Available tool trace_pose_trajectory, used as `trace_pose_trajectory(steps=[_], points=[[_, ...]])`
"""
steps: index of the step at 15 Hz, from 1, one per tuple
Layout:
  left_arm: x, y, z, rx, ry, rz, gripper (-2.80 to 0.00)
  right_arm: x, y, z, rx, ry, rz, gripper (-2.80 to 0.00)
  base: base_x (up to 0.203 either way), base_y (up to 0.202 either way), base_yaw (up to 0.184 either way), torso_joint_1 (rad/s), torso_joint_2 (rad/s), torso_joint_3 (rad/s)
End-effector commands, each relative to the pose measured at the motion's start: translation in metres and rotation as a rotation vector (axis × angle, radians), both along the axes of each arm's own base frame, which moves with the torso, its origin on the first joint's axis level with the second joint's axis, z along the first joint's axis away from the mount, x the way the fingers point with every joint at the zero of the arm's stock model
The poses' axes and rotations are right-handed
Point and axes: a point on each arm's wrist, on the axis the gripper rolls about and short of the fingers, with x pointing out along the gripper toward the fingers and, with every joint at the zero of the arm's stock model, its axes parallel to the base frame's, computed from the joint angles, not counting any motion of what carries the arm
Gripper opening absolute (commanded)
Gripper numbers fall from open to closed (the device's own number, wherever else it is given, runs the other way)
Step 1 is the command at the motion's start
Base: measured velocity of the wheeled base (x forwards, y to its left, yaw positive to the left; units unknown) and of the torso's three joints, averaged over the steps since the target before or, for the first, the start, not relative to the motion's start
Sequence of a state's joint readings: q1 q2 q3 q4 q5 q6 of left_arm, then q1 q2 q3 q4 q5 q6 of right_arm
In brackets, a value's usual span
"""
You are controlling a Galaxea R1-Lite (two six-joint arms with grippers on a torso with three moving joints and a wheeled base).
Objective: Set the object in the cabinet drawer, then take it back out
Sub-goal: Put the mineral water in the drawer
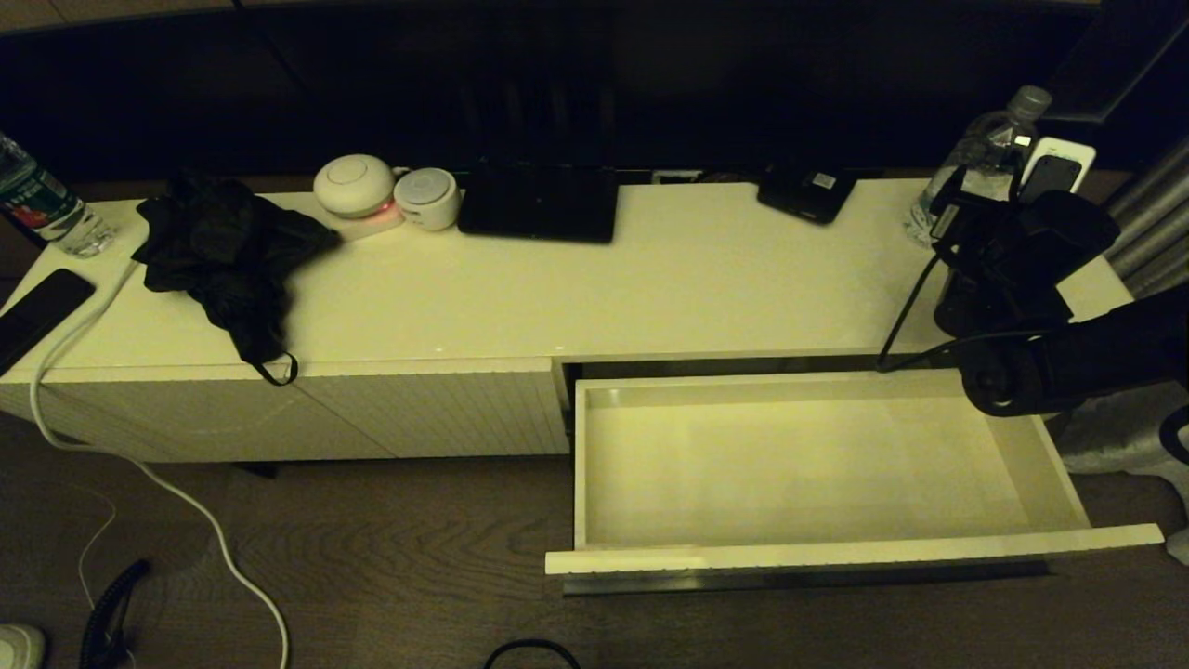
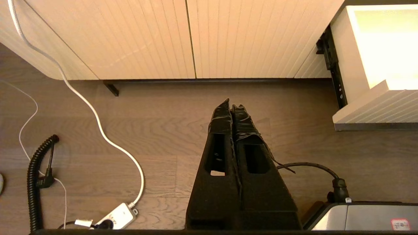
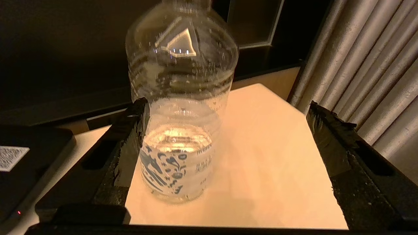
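The water bottle (image 3: 181, 111) stands upright at the right end of the cabinet (image 1: 650, 279) top, near the edge. The right tool (image 3: 228, 137) is wide open around it and holds nothing — one finger (image 3: 130, 137) sits right beside the bottle, the other is far off. If that near finger bumps first, the bottle could tip or roll off. The drawer (image 1: 836, 548) waits open and empty. The left tool (image 2: 232, 111) hangs shut over the floor.
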State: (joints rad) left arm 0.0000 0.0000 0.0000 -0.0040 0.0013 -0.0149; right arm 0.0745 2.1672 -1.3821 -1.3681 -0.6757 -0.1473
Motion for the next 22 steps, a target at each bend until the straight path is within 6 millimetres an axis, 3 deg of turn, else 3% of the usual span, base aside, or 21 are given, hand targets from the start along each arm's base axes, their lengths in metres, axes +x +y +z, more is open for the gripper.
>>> trace_pose_trajectory(steps=[1,14,17,19,21,22], points=[[0.000,0.000,0.000,0.000,-0.001,0.000,-2.80,0.001,0.000,-0.001,0.007,-0.004,-0.009,-2.80,0.000,0.000,0.000,0.000,0.00,0.000],[0.000,0.000,0.000,0.000,-0.001,0.000,-2.80,-0.001,-0.001,-0.003,0.012,-0.001,-0.021,-2.80,0.000,0.000,0.000,0.000,0.00,0.000],[0.000,0.000,0.000,0.000,-0.001,0.000,-2.80,-0.018,-0.001,-0.003,0.016,0.033,-0.015,-2.80,0.000,0.000,0.000,0.000,0.00,0.000],[0.000,0.000,0.000,0.000,-0.001,0.000,-2.80,-0.040,0.001,-0.008,0.035,0.076,0.011,-2.80,0.000,0.000,0.000,0.000,0.00,0.000],[0.000,0.000,0.000,0.000,-0.002,0.000,-2.80,-0.060,0.002,0.001,0.046,0.065,0.034,-2.80,0.000,0.000,0.000,0.000,0.00,0.000],[0.000,0.000,0.000,0.000,-0.001,0.000,-2.80,-0.063,-0.001,0.007,0.038,0.050,0.043,0.00,0.000,0.000,0.000,0.000,0.00,0.000]])
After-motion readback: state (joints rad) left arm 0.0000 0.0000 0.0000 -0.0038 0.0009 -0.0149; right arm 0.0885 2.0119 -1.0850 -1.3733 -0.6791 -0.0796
